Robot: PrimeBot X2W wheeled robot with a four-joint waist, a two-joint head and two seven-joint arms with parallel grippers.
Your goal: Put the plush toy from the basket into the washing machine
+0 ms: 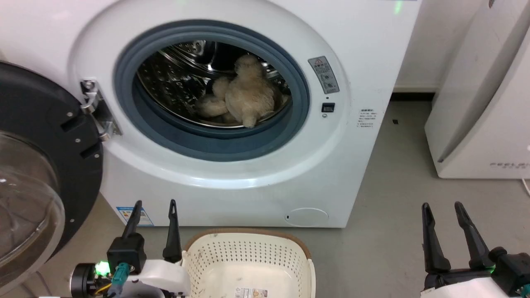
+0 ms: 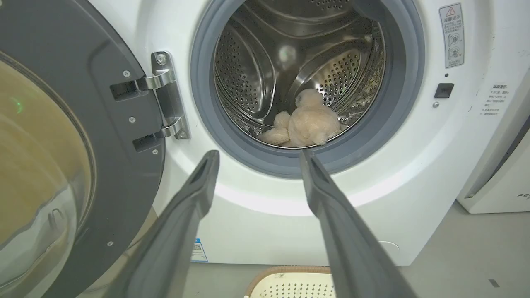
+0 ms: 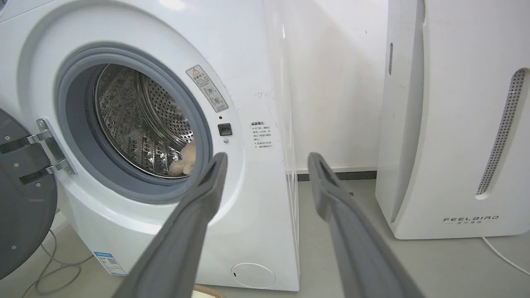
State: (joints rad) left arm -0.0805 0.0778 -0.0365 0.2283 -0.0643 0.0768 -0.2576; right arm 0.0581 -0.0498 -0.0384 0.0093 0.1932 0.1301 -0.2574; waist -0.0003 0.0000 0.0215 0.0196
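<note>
Lying low in the steel drum [image 1: 178, 78] of the washing machine [image 1: 265, 198], the plush toy [image 1: 248, 97] sits right of centre, just behind the grey gasket [image 1: 207, 142]. The machine's black-framed door [image 1: 62, 136] stands swung wide at left. On the floor [image 1: 393, 186] before the machine, the basket [image 1: 248, 252]. At its left rim the left end effector [image 1: 155, 203], fingers apart, empty. Well to the right over the floor, the right end effector [image 1: 442, 205], likewise spread and holding nothing.
</note>
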